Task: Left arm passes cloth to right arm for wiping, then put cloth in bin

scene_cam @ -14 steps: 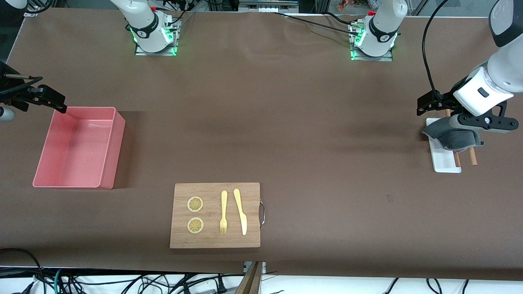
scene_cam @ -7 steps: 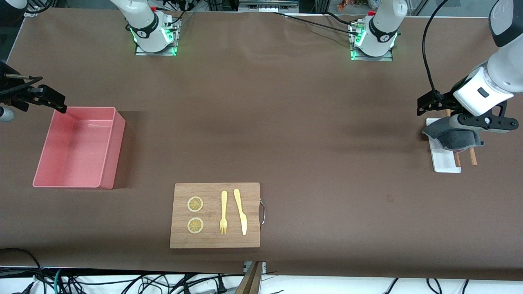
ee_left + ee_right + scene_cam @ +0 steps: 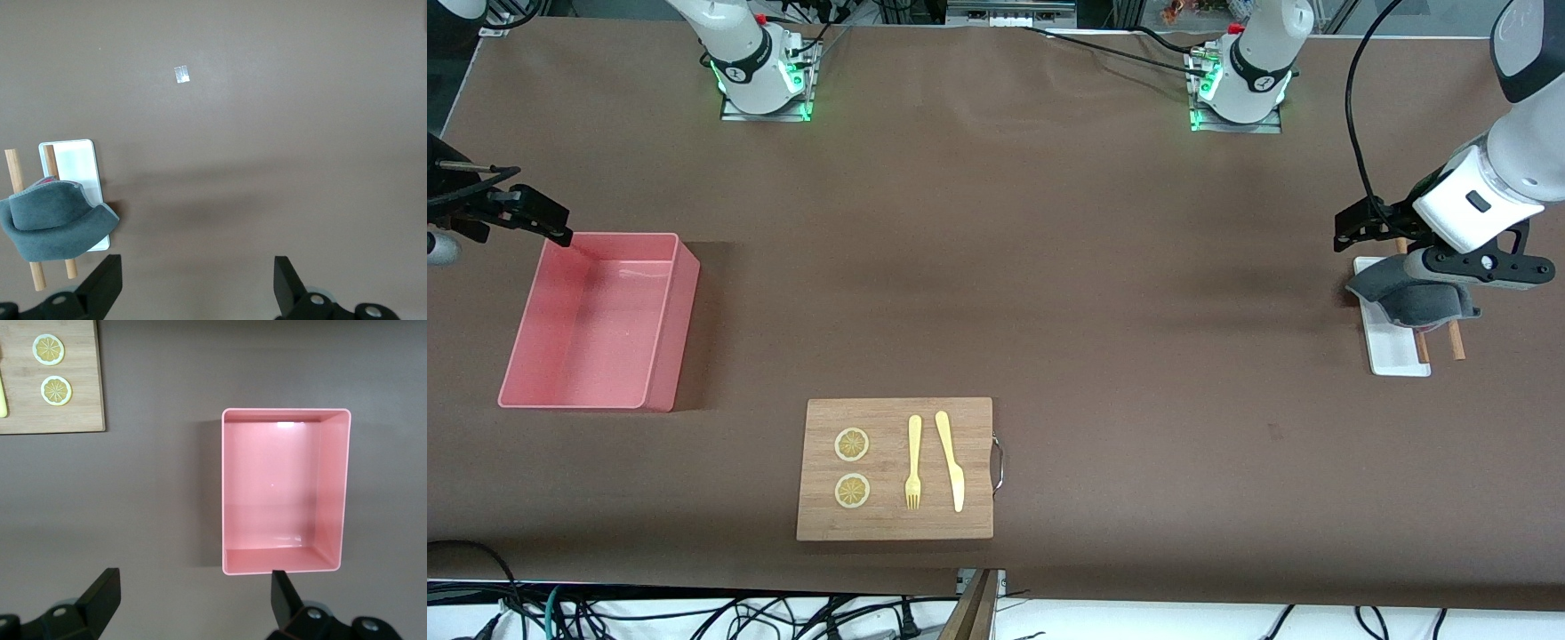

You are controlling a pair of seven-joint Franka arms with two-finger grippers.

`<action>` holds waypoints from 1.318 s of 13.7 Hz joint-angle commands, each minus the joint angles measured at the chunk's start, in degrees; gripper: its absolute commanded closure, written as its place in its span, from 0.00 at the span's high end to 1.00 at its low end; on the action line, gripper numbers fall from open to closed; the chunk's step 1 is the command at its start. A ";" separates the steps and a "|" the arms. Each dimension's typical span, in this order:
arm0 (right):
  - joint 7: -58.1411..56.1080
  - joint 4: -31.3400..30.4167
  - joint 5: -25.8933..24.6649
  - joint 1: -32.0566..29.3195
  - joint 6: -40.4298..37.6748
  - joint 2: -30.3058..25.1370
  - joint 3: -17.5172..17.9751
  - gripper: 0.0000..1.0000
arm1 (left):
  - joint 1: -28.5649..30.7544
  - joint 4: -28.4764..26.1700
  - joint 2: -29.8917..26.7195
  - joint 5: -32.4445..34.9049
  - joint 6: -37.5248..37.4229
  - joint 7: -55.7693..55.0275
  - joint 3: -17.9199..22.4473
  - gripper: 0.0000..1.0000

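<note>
1. The cloth (image 3: 1409, 298), a small dark grey rag folded into a soft curved mound, lies near the table edge at the left arm's end. It rests draped over two thin wooden rods (image 3: 13, 175) and one end of a small white tray (image 3: 75, 170), with a sliver of red showing at its edge.
2. The bin (image 3: 596, 322), a pink rectangular tub with low walls, stands upright and holds nothing, near the table edge at the right arm's end.

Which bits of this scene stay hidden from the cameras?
- Cloth: red patch mostly folded under; front view, left claw covers its top.
- Two sticks: middles hidden under cloth.
- Right claw: arm cut by front view's edge.
- Bin: contents none seen; underside hidden.
</note>
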 commanded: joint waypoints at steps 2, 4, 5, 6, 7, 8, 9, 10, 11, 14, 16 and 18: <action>-0.59 1.11 0.90 -0.12 -0.25 0.35 0.00 1.00 | -0.10 -0.32 -0.25 1.09 -0.16 -0.10 -0.09 1.00; -0.59 1.11 0.81 -0.12 -0.25 0.35 0.00 1.00 | -0.10 -0.41 -0.16 1.09 -0.16 0.08 0.00 1.00; -0.68 1.11 0.81 -0.12 -0.25 0.35 0.00 1.00 | -0.10 -0.41 -0.16 1.09 -0.16 0.08 0.00 1.00; -0.68 1.11 0.89 -0.12 -0.25 0.44 0.00 1.00 | -0.10 -0.32 -0.08 1.17 -0.16 0.17 0.00 1.00; -0.68 1.11 0.90 -0.12 -0.25 0.36 0.00 1.00 | -0.10 -0.41 -0.08 1.35 -0.16 0.17 0.00 1.00; -0.68 1.11 0.90 -0.12 -0.25 0.35 0.00 1.00 | -0.01 -0.32 -0.08 2.05 -0.25 0.25 0.00 1.00; -0.68 1.11 0.90 -0.12 -0.25 0.35 0.00 1.00 | -0.10 -0.32 -0.08 2.23 -0.25 0.26 0.00 1.00; -0.68 1.11 0.90 -0.21 -0.25 0.35 0.00 1.00 | -0.01 -0.41 0.01 2.14 -0.25 0.26 0.00 1.00; -0.68 1.11 0.90 -0.13 -0.25 0.35 0.00 1.00 | 0.08 -0.41 0.36 2.14 -0.51 0.26 0.08 1.00; -0.77 1.11 0.90 -0.13 -0.25 0.36 0.00 1.00 | -0.18 -0.32 0.63 2.05 -5.15 0.26 0.00 1.00; -0.77 1.11 0.81 -0.13 -0.25 0.35 0.00 1.00 | -0.71 0.64 0.80 1.61 -7.88 0.17 0.00 1.00; -0.77 1.11 0.81 -0.12 -0.25 0.35 0.00 1.00 | -0.63 1.79 2.03 1.61 -9.74 0.17 0.00 1.00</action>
